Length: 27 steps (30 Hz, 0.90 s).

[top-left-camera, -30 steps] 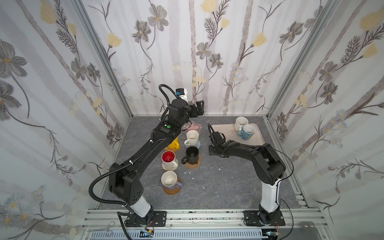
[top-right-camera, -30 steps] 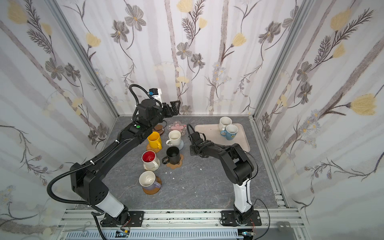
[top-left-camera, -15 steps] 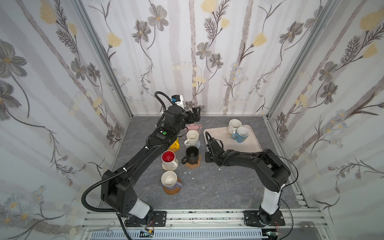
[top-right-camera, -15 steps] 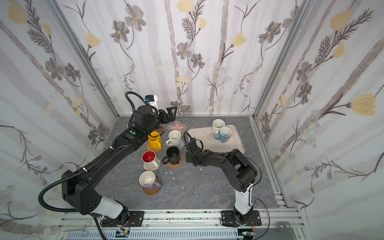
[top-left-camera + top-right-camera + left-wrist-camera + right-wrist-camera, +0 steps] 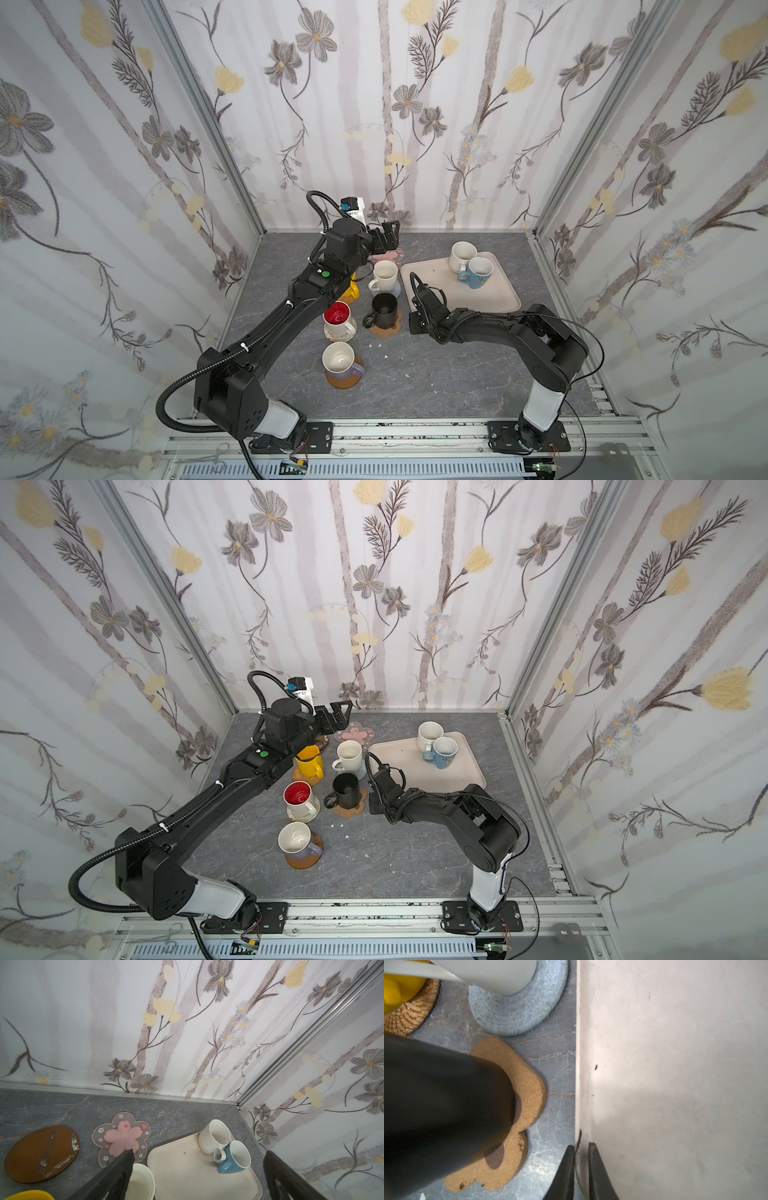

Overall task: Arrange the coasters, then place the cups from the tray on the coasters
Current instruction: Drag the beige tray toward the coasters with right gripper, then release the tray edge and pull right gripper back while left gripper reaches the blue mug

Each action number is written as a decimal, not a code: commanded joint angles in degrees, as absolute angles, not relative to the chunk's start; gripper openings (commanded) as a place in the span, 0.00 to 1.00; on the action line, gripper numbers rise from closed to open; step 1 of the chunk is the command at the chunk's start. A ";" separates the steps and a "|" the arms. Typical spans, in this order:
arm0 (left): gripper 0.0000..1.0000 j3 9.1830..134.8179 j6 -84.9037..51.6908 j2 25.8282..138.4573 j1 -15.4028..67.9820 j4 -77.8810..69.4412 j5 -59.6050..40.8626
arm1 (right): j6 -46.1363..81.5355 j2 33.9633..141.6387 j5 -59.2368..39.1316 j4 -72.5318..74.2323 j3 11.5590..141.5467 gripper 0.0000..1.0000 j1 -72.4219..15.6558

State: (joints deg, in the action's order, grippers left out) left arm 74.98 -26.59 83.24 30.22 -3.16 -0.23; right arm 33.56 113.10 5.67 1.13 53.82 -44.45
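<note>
The beige tray (image 5: 478,293) (image 5: 415,766) lies skewed at the back right, with a cream-white cup (image 5: 462,254) and a light blue cup (image 5: 478,272) leaning together on it. My right gripper (image 5: 581,1146) (image 5: 417,322) is shut on the tray's (image 5: 675,1064) near-left rim, one finger on each side. My left gripper (image 5: 199,1152) (image 5: 384,239) hovers open over the pink flower coaster (image 5: 122,1136), which lies bare beside a bare brown disc coaster (image 5: 41,1154). Five cups stand on coasters, among them the black cup (image 5: 384,309) on the tan paw coaster (image 5: 517,1105).
The cream cup (image 5: 384,276) on its grey-blue woven coaster (image 5: 519,1014) and the black cup (image 5: 309,759) stand close to the tray's left edge. The red-inside cup (image 5: 338,318) and the lavender cup (image 5: 341,363) stand further forward. Patterned walls close in the back and sides.
My right gripper has dragged the tray's near-left corner forward and left, turning the tray; both cups rode along. My left arm has drawn back a little to the left.
</note>
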 commanded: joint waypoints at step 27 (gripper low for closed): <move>0.80 92.02 -13.16 109.84 33.07 -4.92 -19.24 | 26.34 80.96 -1.95 -3.20 39.19 0.58 -27.27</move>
State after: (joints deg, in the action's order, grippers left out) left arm 90.32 -16.45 107.61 32.32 -3.60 -16.67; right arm 27.05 83.77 0.73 -5.96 41.74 -29.80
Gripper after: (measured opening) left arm 0.798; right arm 0.572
